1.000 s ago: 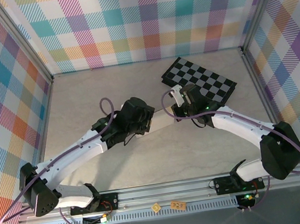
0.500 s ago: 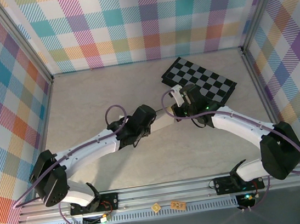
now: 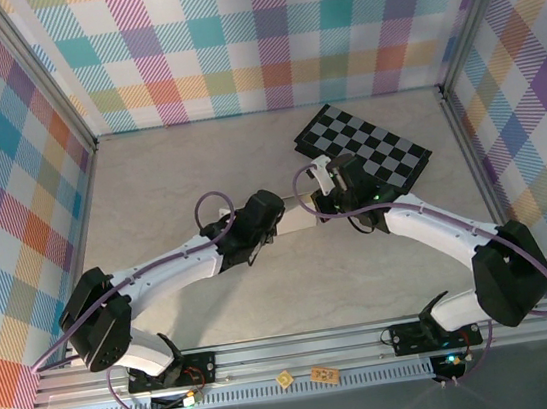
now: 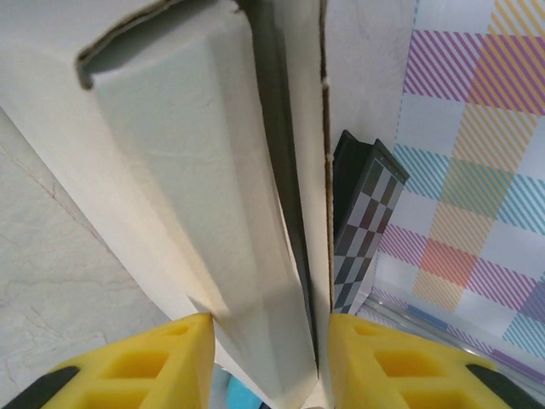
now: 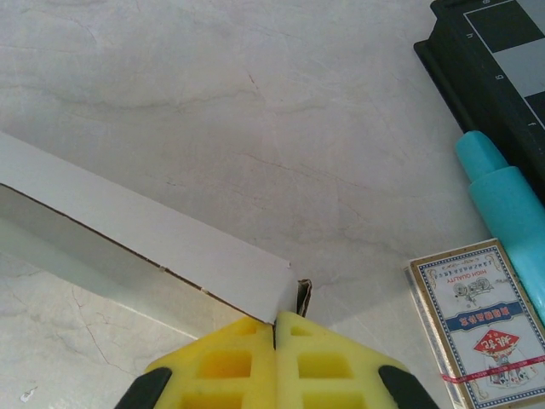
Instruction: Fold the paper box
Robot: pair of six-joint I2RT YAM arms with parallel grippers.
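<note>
The paper box (image 3: 299,219), pale thin cardboard, lies stretched between my two grippers at the table's middle. My left gripper (image 3: 272,221) is at its left end. In the left wrist view the left gripper (image 4: 268,339) has a folded double wall of the paper box (image 4: 196,170) between its yellow fingers (image 4: 170,345), and both pads touch the cardboard. My right gripper (image 3: 321,198) is at the right end. In the right wrist view the right gripper (image 5: 274,324) is shut, pinching the corner of a standing wall of the paper box (image 5: 128,226).
A black-and-grey checkered board (image 3: 367,152) lies behind the right gripper, and its edge shows as the checkered board (image 5: 494,51). A printed card packet (image 5: 473,315) and a teal marker (image 5: 502,204) lie right of the right gripper. Plaid walls close off three sides.
My left arm has swung lower, its gripper narrowing its jaws onto the folded wall. The right arm has stayed still.
</note>
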